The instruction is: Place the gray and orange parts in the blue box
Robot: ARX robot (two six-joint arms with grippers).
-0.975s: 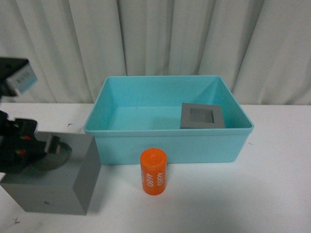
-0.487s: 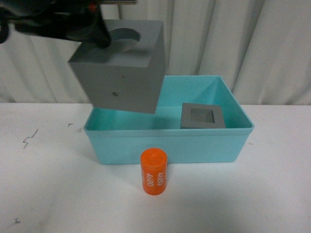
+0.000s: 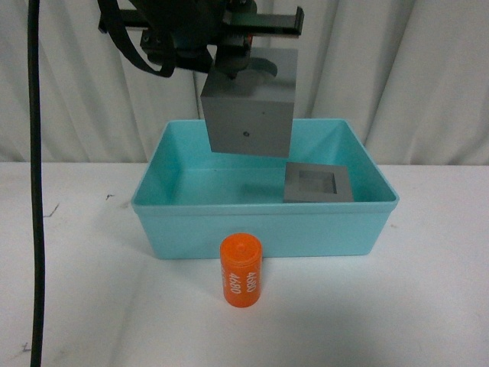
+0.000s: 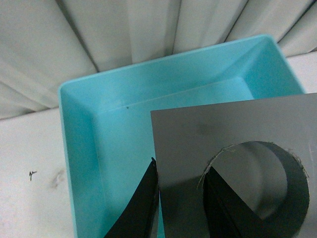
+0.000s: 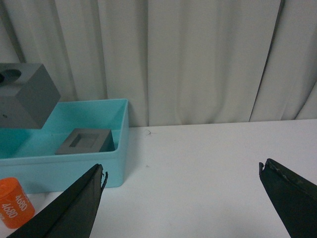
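box fills mid-frame in the front view, open and sitting on the white table. over its middle, toward upper centre, hangs the round cube, clear of the floor. the left claw has it pinched by one wall, with one finger outside and the other down in the round recess. to do this well, i'd say: bring it straight down onto the bare floor at the box's left, well off the square cube already lying at the box's right end. let go only once it's low, so it doesn't drop and knock its neighbour. cylinder stands bottom centre on the table, just in front of the box wall, not yet in. right claw is spread wide, holding nothing.
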